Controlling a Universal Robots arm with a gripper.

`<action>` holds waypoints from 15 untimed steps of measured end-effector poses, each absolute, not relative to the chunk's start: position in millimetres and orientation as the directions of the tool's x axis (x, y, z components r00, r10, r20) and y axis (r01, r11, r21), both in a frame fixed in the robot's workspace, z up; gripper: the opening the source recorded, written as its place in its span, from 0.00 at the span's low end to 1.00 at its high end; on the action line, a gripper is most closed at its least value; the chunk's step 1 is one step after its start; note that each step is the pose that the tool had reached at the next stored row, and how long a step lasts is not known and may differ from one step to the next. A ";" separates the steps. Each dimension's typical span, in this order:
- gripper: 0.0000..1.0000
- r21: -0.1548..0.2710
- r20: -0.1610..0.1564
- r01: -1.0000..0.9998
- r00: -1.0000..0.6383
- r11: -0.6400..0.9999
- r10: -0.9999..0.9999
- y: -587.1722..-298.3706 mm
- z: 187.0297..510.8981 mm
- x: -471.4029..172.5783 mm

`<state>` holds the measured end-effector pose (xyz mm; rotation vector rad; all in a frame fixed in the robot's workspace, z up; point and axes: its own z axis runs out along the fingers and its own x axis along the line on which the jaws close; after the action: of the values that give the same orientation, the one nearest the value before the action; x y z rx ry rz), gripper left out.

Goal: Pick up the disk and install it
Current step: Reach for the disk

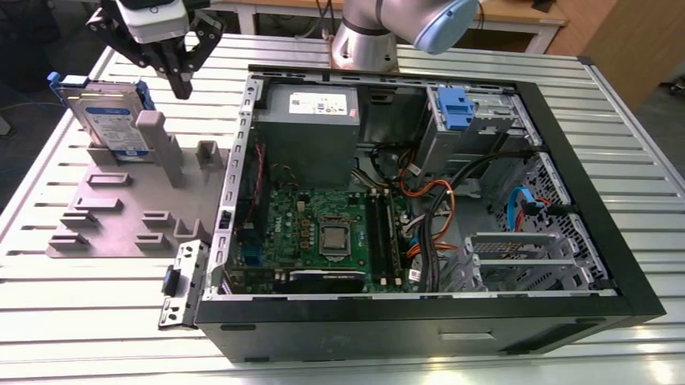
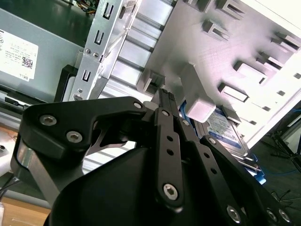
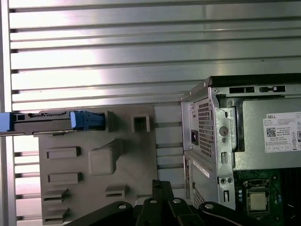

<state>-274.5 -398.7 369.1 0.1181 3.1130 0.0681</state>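
Jaws pressed together and empty, hanging over the grey holder (image 1: 128,210); disk (image 1: 107,112) not picked up.

Exterior view: jaw tips point down, touching nothing, just above the holder's tall post (image 1: 150,135). The disk stands on edge in the holder, below the jaws and near them, on the exterior view's left of them. Its blue frame and white-and-blue label are visible. The open computer case (image 1: 428,200) lies on the other side of the jaws, beside the holder, with a second blue carrier (image 1: 455,108) in its drive bay, well apart from the jaws. Holder and case both rest on the slatted metal desk (image 1: 64,313). No contact between jaws and disk.
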 end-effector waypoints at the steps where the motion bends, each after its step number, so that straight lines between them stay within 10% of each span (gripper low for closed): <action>1: 0.11 0.045 -0.024 0.075 -0.997 0.996 0.076 -398.7 369.1 -274.8; 15: 0.11 0.045 -0.024 0.075 -0.997 0.996 0.076 -398.7 368.9 -281.6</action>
<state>-281.6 -398.7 368.9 0.1180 3.1129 0.0681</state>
